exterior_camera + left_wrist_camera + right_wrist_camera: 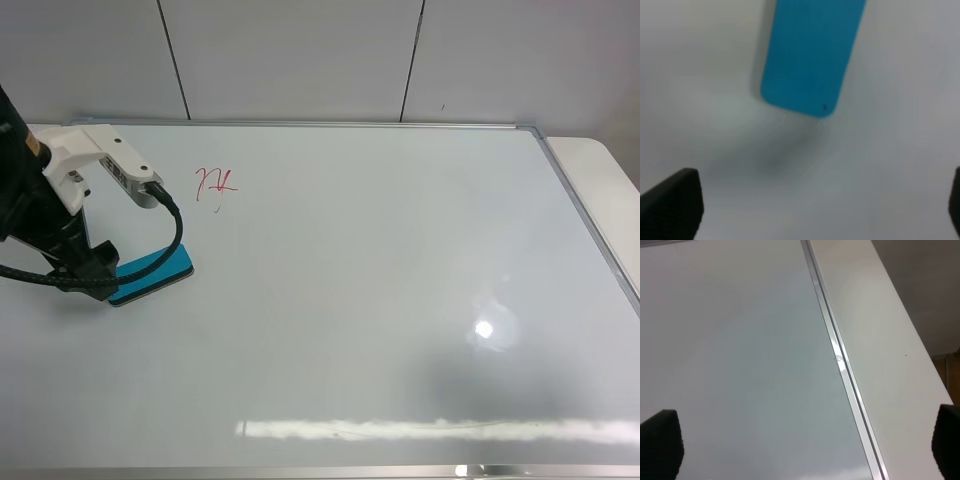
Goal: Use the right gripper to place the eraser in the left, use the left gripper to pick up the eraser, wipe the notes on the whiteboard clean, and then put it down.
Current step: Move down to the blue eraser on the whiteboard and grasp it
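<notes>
We judge the eraser (155, 274) delivered: it lies flat on the whiteboard (400, 250) near the left edge of the bench (598, 175), the left gripper (812, 205) spread empty just by it, the right gripper (802, 447) spread empty by the right edge, while the red notes (215, 184) toward the far-left corner wait unwiped, nothing between.

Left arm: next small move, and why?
Probably ease the left gripper forward and down to straddle the eraser before closing. Its fingers are open with the eraser lying ahead of them, ungripped, and the notes are unwiped.
</notes>
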`<state>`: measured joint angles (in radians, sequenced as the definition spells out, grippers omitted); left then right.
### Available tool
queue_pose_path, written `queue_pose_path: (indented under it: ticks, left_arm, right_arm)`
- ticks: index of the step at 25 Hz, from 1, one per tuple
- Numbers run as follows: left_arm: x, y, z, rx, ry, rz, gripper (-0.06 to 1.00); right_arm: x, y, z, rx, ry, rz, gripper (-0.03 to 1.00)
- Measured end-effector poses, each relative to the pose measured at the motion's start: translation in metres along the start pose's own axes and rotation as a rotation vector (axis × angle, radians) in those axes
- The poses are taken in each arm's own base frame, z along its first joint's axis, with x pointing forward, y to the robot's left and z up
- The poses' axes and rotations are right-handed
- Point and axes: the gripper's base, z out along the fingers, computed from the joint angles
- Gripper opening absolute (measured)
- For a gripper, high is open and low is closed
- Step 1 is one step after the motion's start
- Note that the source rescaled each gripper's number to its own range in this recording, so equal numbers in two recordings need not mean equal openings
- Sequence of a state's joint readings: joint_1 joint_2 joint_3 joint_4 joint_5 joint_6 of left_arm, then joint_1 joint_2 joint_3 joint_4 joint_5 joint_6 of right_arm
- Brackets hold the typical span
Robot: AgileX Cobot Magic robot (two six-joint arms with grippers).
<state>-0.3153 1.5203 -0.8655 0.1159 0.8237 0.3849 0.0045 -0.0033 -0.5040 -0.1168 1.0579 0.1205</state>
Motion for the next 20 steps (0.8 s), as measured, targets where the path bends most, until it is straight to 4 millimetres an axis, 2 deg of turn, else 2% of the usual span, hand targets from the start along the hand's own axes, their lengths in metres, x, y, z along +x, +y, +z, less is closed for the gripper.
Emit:
queue_pose_path:
  ticks: [9, 20]
  left_arm:
    - [-0.013, 0.001, 0.053, 0.032, 0.055, 0.095, 1.00]
    - [-0.022, 0.003, 0.072, 0.019, 0.001, 0.111, 1.00]
  right_arm:
    - [0.000, 0.000, 0.000, 0.000, 0.000, 0.000, 1.00]
    - [0.000, 0.000, 0.000, 0.000, 0.000, 0.000, 1.00]
